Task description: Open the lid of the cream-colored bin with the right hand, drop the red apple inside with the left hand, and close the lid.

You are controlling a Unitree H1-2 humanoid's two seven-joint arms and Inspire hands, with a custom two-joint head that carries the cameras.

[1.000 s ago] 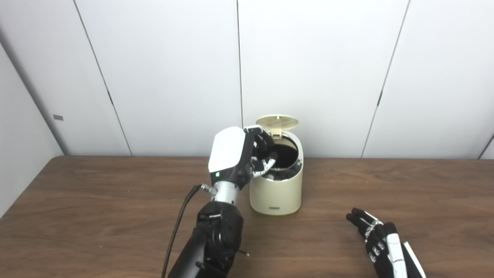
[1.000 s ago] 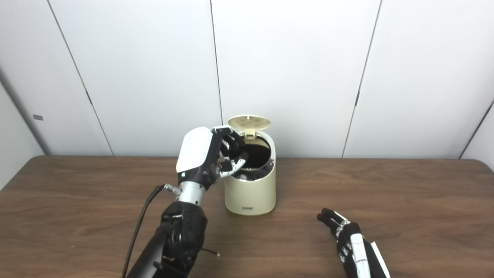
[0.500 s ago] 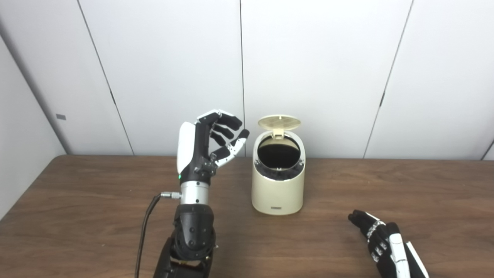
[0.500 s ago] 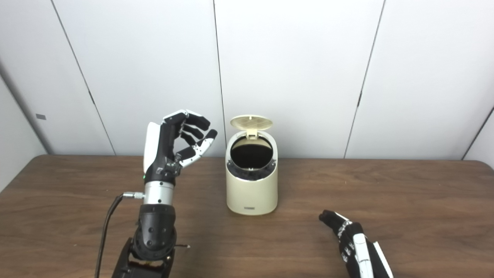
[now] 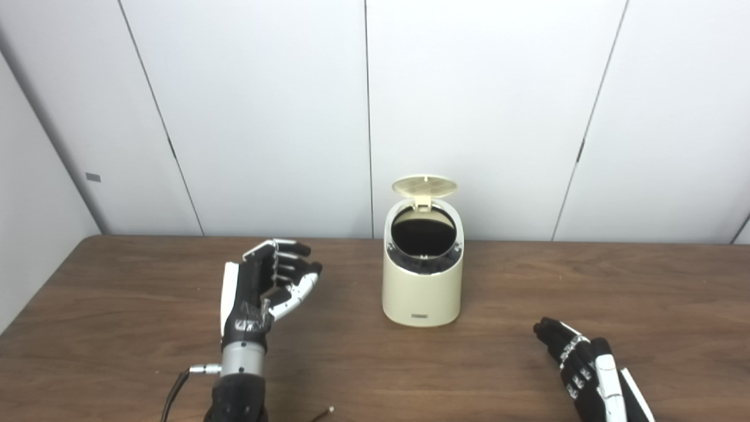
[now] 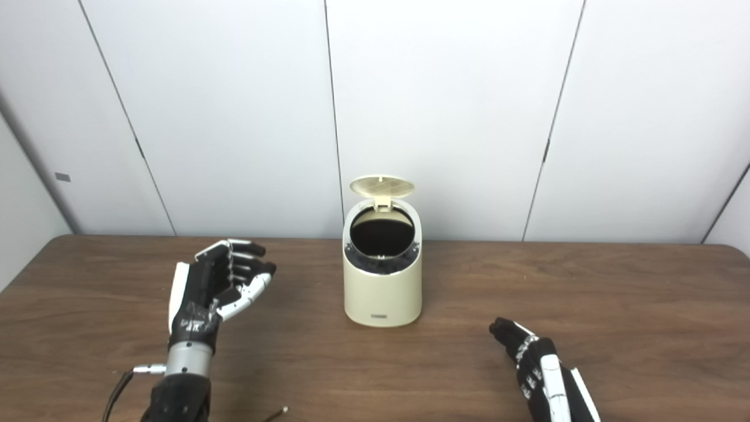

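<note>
The cream-colored bin (image 5: 420,287) stands at the middle of the brown table (image 5: 117,316), its round lid (image 5: 424,187) tipped up at the back and its dark mouth showing. No red apple shows in either view. My left hand (image 5: 263,287) is well left of the bin, low over the table, open with curled fingers and nothing in it. My right hand (image 5: 586,366) is held partly curled above the table at the bottom right, palm facing left, apart from the bin.
White wall panels (image 5: 469,105) rise right behind the table's far edge. A thin cable (image 5: 176,390) trails from my left wrist at the bottom edge.
My left hand drew back from the bin's mouth, swung left, then dropped toward the table, empty. The bin's lid stayed up and my right hand barely moved.
</note>
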